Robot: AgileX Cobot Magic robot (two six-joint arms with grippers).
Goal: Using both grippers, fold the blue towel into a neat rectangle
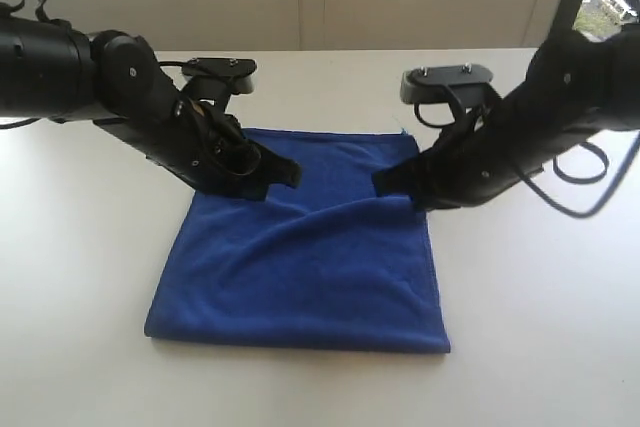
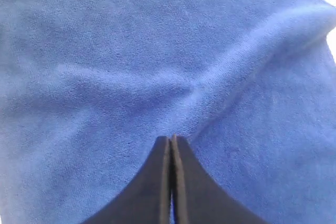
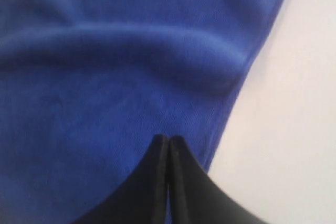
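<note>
Folding the blue towel, we are holding the left gripper and right gripper, jaws together, above its wrinkled, half-done rectangle.

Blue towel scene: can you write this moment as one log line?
blue towel: lying on table, creased | left gripper: fingers shut, over towel | right gripper: fingers shut, over towel

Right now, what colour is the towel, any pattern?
The towel is plain royal blue, unpatterned; exterior view shows it best.

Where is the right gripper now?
In the exterior view, the right gripper is right of centre, jaws shut, over the far right part of the towel, close to its right edge, facing the left gripper.
</note>
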